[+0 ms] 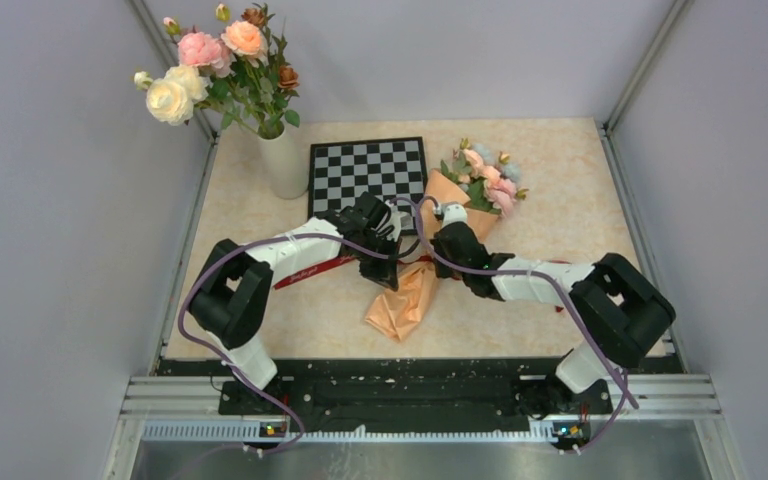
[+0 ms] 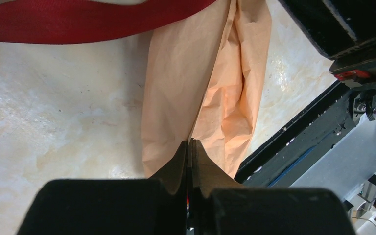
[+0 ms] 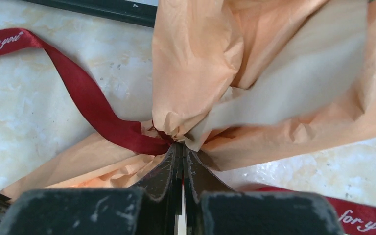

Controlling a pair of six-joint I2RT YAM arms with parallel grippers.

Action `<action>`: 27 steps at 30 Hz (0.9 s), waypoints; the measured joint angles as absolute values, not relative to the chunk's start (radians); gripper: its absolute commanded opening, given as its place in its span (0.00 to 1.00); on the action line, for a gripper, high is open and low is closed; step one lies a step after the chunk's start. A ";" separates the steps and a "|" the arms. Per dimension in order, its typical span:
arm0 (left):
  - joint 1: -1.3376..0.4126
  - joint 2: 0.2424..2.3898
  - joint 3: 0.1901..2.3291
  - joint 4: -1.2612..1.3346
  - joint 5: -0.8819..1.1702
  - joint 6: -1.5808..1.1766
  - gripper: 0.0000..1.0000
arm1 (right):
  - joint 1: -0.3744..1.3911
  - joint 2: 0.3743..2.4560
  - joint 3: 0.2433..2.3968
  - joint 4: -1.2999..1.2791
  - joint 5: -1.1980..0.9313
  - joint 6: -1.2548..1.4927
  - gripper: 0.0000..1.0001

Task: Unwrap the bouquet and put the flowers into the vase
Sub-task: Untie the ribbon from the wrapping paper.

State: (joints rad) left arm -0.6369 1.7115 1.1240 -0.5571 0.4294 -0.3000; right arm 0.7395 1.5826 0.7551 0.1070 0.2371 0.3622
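**Top external.** Bouquet (image 1: pixel 407 297): lies on the table (image 1: pixel 560 200) off the chessboard's (image 1: pixel 365 172) near right corner. The flowers (image 1: pixel 488 175) sit beside the board's right edge, and the paper tail points away from the board. Both arms converge on its waist. Vase (image 1: pixel 284 165): just beside the board's left edge, crowded with large roses (image 1: pixel 220 70). Red ribbon (image 1: pixel 310 272): trails loose on the board's near side.

**Left wrist.** Left gripper (image 2: pixel 190 147): jaws fully together and apparently pinching a fold of the wrapper tail, whose crease runs into the tips.

**Right wrist.** Right gripper (image 3: pixel 180 149): jaws pressed together at the gathered waist, where ribbon and paper meet. Whether anything is caught cannot be told.

**Step, judged.** Wrapping is under way, with the paper bunched round the stems. Next move: draw the ribbon tight round the waist while the tail is anchored.

**Obstacles.** The arms are close together, and the roses fill the vase mouth.
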 measured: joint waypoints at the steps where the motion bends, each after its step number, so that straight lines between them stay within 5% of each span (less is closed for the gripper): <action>1: -0.637 1.712 1.124 -0.555 0.429 -0.300 0.00 | 0.741 1.568 0.737 0.121 0.247 0.369 0.00; 14: -0.641 1.739 1.128 -0.551 0.438 -0.300 0.00 | 0.752 1.435 0.603 0.197 0.474 0.487 0.00; 23: -0.641 1.744 1.129 -0.563 0.437 -0.300 0.00 | 0.751 1.336 0.555 0.198 0.447 0.463 0.01; 27: -0.641 1.744 1.130 -0.570 0.435 -0.299 0.00 | 0.745 1.295 0.557 0.180 0.350 0.429 0.16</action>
State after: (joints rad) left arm -0.6407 1.7439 1.1297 -0.5705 0.4351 -0.2993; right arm 0.7448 1.2953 0.5571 0.1799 0.3496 0.4294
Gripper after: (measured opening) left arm 0.007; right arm 0.058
